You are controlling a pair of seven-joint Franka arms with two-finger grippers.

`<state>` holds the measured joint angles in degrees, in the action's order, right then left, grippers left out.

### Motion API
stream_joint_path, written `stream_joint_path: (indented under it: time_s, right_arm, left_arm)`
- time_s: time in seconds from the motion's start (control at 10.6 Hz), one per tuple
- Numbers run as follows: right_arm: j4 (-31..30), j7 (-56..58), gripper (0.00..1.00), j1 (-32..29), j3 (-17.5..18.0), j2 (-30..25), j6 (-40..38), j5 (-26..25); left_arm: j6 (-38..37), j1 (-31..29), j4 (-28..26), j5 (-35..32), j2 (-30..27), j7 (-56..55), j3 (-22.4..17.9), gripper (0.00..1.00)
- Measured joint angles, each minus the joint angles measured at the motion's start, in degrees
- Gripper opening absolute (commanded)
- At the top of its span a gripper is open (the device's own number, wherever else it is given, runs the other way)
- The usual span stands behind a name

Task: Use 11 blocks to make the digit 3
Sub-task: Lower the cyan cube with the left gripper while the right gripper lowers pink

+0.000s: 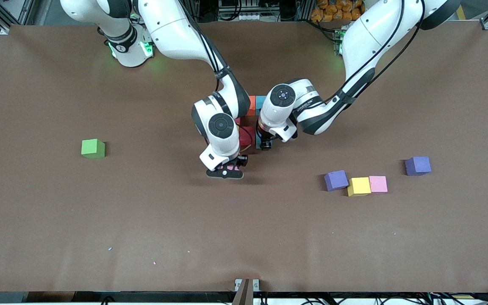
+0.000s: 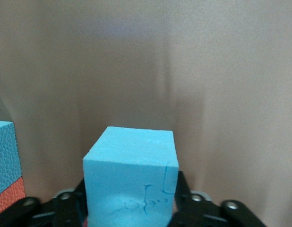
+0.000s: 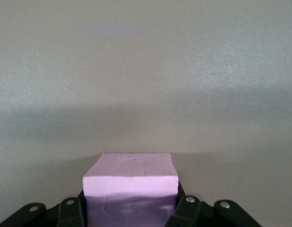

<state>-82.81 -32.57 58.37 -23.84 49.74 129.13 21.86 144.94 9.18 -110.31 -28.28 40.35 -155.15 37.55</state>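
Listener: Where are the blocks?

Describer: On a brown table, a started figure sits in the middle between the two arms, partly hidden by them. An orange block touches a light blue block, and a dark red block lies nearer the front camera. Toward the left arm's end lie a purple block, a yellow block and a second pink block, edge to edge. Another purple block sits apart. A green cube sits alone toward the right arm's end.

Listener: And the grippers?

Describer: The right gripper is low over bare table, just nearer the camera than the figure, pinching a pink block. The left gripper is down beside the dark red block, with a second light blue block inside it. I cannot tell whether it grips or has let go.

Listener: Any writing?

Describer: Only cracks and dents mark one face of that second light blue block.
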Motion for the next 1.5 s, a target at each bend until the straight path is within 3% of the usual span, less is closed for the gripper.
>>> stream_joint_path:
  time_s: [0.66,1.32,1.41,1.5]
  right_arm:
    - [0.0,0.1,0.0,0.0,0.1,0.0,0.0,0.0]
    - [0.5,0.1,0.01,0.0,0.8,0.1,0.0,0.0]
    - [0.5,0.1,0.11,0.0,0.9,0.1,0.0,0.0]
    - [0.5,0.1,0.3,0.0,0.9,0.1,0.0,0.0]
  left_arm:
    - [-1.8,0.0,1.0,-1.3,-0.7,0.0,0.4,1.0]
    - [-10.0,-0.4,1.4,-1.5,-8.3,6.1,1.7,1.0]
    - [-10.6,-0.7,1.5,-1.5,-9.3,8.1,1.8,1.0]
    - [-11.3,-1.7,1.6,-1.5,-10.3,10.5,2.0,1.0]
